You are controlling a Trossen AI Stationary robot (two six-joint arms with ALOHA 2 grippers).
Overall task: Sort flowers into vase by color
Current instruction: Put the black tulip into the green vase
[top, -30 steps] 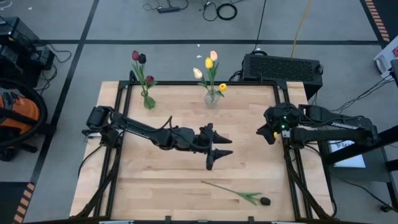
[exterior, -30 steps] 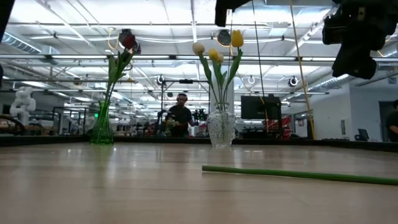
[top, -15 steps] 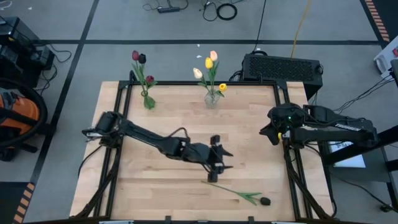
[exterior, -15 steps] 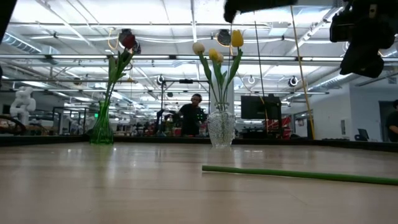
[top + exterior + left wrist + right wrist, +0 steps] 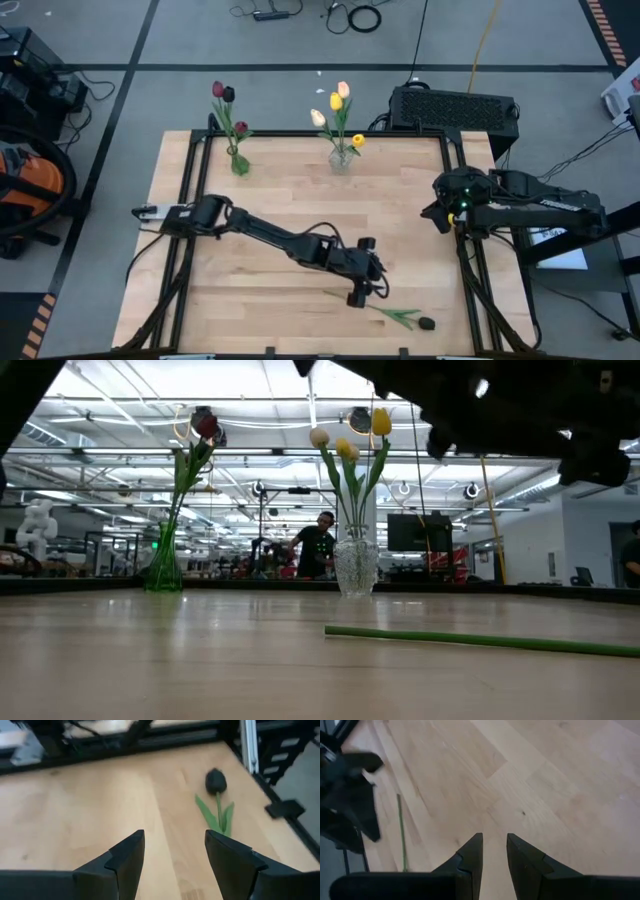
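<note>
Grey floor (image 5: 120,90), bright ceiling lights (image 5: 250,400)

Two vases at the wooden table's (image 5: 270,190) 12 o'clock edge: green glass vase (image 5: 239,162) with dark red tulips at 11, clear glass vase (image 5: 340,157) with yellow and cream tulips at 12. Loose dark-headed tulip (image 5: 385,312) lies flat at 5 o'clock. Left pincer (image 5: 357,294) directly over its stem. Right pincer (image 5: 430,212) at 3 o'clock edge.

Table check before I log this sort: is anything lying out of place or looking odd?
One dark tulip lies flat near the table's front edge, not in a vase. The left gripper, open, hovers at its stem. The green vase and clear vase stand upright.
</note>
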